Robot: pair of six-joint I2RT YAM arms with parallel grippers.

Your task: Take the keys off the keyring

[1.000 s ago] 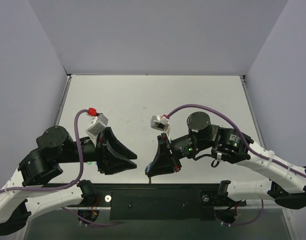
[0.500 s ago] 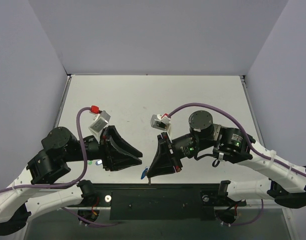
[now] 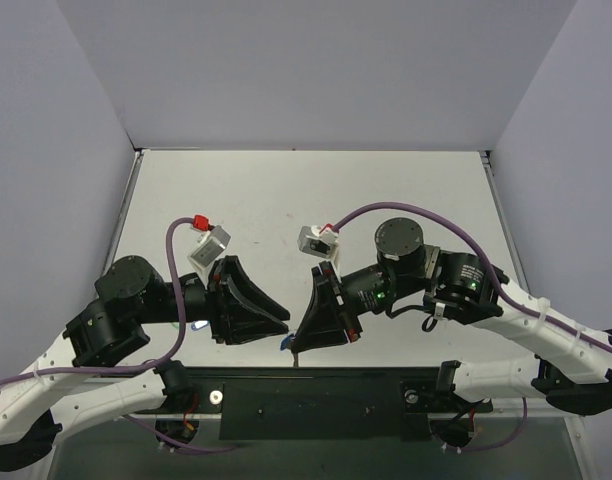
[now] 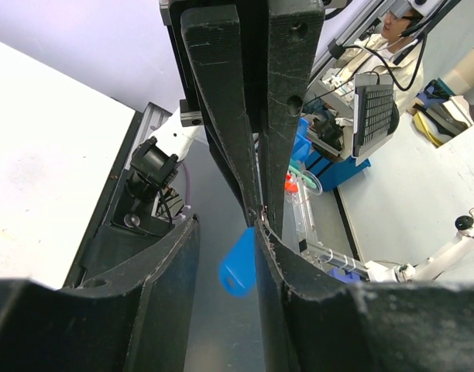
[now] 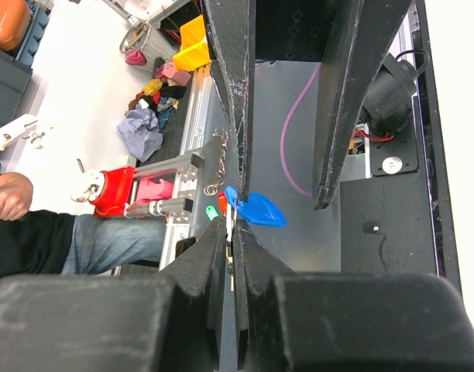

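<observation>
The right claw (image 5: 230,226) is pinched fully together on a thin silver sliver lying in the seam of its fingers. I take this for the keyring (image 5: 231,263) seen edge-on, though it could be a key's blade. Straight off that claw's tip the blue key (image 4: 238,265) sticks out, narrow end at the pinch and broad cap end away from it. A green speck (image 5: 212,211) and a red speck (image 5: 221,203) sit tight beside the pinch, too small to name. The left claw (image 4: 226,225) faces the right one tip to tip and is parted narrowly, with the blue cap just outside its gap on the near side, and the key's long axis runs across this claw's tips. Whether the cap touches a finger I cannot tell. The next move hangs on this: the key lies just outside the left claw's gap, so the left arm seems best placed to shift over and close on the cap and draw it along that axis while the right holds fast. Beyond both claws lies the table (image 3: 286,200), with the key held in the air over its near edge.
</observation>
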